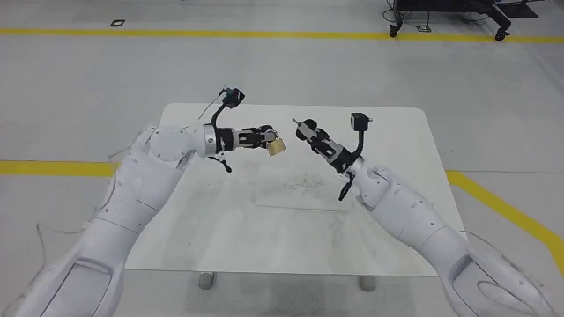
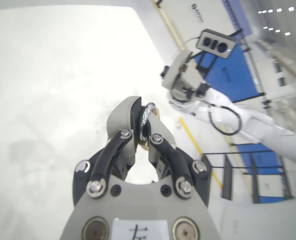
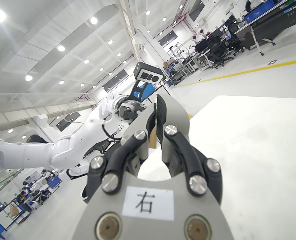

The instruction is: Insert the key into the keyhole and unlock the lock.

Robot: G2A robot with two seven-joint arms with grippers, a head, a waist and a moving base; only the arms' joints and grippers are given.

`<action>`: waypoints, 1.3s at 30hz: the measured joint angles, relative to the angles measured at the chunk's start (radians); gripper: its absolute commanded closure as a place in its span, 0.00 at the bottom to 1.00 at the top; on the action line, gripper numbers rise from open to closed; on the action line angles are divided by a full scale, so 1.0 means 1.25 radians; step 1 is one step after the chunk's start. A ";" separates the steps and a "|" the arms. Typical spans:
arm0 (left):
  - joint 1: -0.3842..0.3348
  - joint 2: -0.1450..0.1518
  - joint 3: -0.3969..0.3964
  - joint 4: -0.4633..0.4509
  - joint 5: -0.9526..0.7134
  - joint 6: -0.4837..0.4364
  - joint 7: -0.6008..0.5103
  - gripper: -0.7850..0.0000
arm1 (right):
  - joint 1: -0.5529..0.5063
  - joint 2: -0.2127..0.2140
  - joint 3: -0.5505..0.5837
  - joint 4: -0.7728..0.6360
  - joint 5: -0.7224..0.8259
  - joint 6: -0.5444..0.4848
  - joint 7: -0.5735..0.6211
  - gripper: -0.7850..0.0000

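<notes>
A white table (image 1: pixel 388 229) stands on a pale grey floor (image 1: pixel 264 70). Beyond the table's far edge a yellow line (image 1: pixel 264 33) crosses the floor, and a second yellow line (image 1: pixel 53 167) runs out from both sides of the table. Past the table's far right corner stands a dark wheeled frame (image 1: pixel 449 4). High above the table, round ceiling lights (image 3: pixel 61 48) shine. Well away from the table are desks (image 3: pixel 262 23) with black office chairs (image 3: pixel 219 48).

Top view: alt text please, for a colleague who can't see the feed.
The left tool holds a brass padlock above the middle of a white table. It faces the right tool, which is shut and separated from the padlock by a small gap. The right tool grips a small key.
</notes>
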 measured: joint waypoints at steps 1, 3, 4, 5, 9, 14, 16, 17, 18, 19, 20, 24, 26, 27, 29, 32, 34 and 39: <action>-0.016 -0.012 0.012 0.041 -0.069 0.012 -0.027 1.00 | 0.002 -0.007 0.002 0.004 -0.013 0.002 -0.015 1.00; -0.037 -0.030 0.026 0.102 -0.163 0.035 -0.064 1.00 | 0.003 -0.017 0.006 0.011 -0.033 -0.001 -0.043 1.00; -0.051 -0.040 0.033 0.143 -0.213 0.049 -0.081 1.00 | 0.002 -0.023 0.010 0.015 -0.046 -0.004 -0.064 1.00; -0.061 -0.048 0.037 0.173 -0.241 0.056 -0.089 1.00 | 0.002 -0.028 0.013 0.018 -0.056 -0.006 -0.079 1.00; -0.106 -0.071 0.054 0.277 -0.278 0.059 -0.095 1.00 | -0.001 -0.043 0.021 0.024 -0.100 -0.012 -0.117 1.00; -0.109 -0.071 0.056 0.283 -0.272 0.056 -0.094 1.00 | -0.001 -0.044 0.021 0.022 -0.103 -0.012 -0.115 1.00; -0.111 -0.068 0.066 0.271 -0.247 0.050 -0.068 1.00 | -0.001 -0.044 0.021 0.022 -0.103 -0.012 -0.115 1.00; -0.107 -0.066 0.073 0.260 -0.215 0.058 -0.038 1.00 | -0.001 -0.044 0.021 0.022 -0.103 -0.012 -0.115 1.00; -0.098 -0.066 0.077 0.246 -0.180 0.078 -0.008 1.00 | -0.001 -0.044 0.021 0.022 -0.103 -0.012 -0.115 1.00; -0.087 -0.066 0.077 0.234 -0.146 0.115 0.016 1.00 | -0.004 -0.044 0.021 0.019 -0.103 -0.008 -0.111 1.00; -0.083 -0.066 0.078 0.230 -0.137 0.146 0.017 1.00 | -0.011 -0.044 0.021 0.012 -0.101 0.001 -0.100 1.00; -0.074 -0.072 0.081 0.221 -0.195 0.261 -0.054 1.00 | -0.054 -0.037 0.039 -0.024 -0.086 0.060 -0.050 1.00; -0.071 -0.077 0.077 0.228 -0.231 0.304 -0.076 1.00 | -0.086 -0.030 0.056 -0.048 -0.072 0.081 -0.039 1.00; -0.071 -0.080 0.074 0.233 -0.248 0.316 -0.085 1.00 | -0.101 -0.027 0.064 -0.057 -0.063 0.089 -0.030 1.00; -0.071 -0.086 0.065 0.246 -0.294 0.330 -0.110 1.00 | -0.135 -0.016 0.082 -0.081 -0.036 0.104 0.007 1.00; -0.072 -0.093 0.054 0.269 -0.346 0.341 -0.133 1.00 | -0.171 0.000 0.111 -0.117 0.002 0.128 0.073 1.00; -0.077 -0.096 0.047 0.287 -0.360 0.337 -0.134 1.00 | -0.173 0.001 0.114 -0.121 0.005 0.131 0.080 1.00; -0.079 -0.097 0.037 0.301 -0.378 0.326 -0.131 1.00 | -0.172 0.001 0.113 -0.120 0.004 0.130 0.077 1.00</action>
